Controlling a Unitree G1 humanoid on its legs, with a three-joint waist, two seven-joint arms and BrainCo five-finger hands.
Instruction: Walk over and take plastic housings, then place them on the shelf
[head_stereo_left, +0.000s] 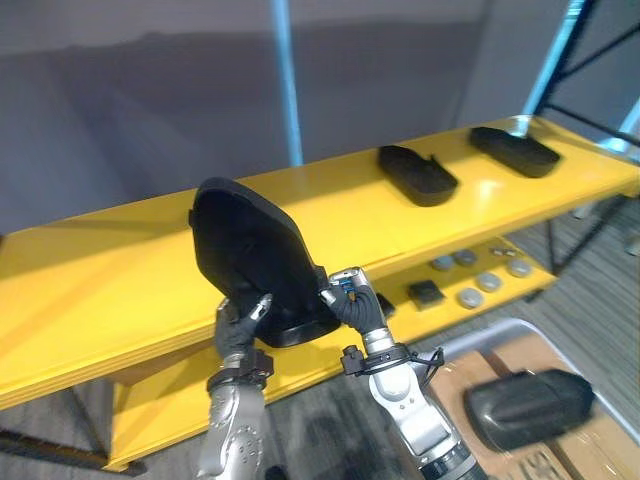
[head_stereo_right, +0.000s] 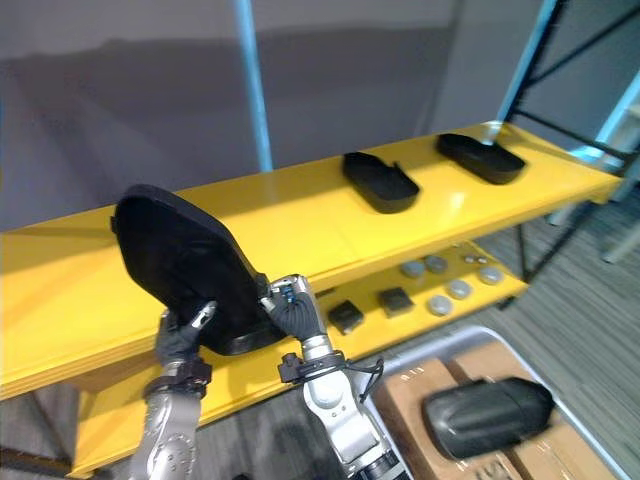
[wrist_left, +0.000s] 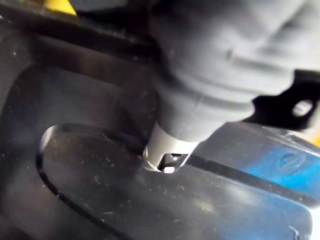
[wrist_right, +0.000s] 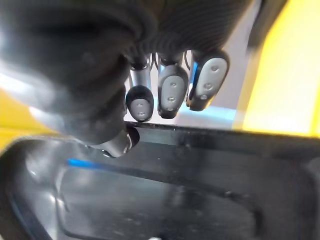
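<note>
Left hand (head_stereo_left: 238, 328) and right hand (head_stereo_left: 350, 303) both pinch the near rim of the black housing (head_stereo_left: 250, 245). It's tilted up, long axis running toward 11 o'clock over the yellow shelf (head_stereo_left: 90, 290). Two placed housings (head_stereo_left: 417, 175) lie at 1 o'clock. The box (head_stereo_left: 535, 352) at 4 o'clock holds a spare housing (head_stereo_left: 527, 405).

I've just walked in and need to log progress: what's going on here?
The robot grips a black housing between its left hand and right hand, tilted up at the front edge of the yellow shelf. A second housing and a third housing lie on it; a fourth housing sits on a cardboard box.
</note>
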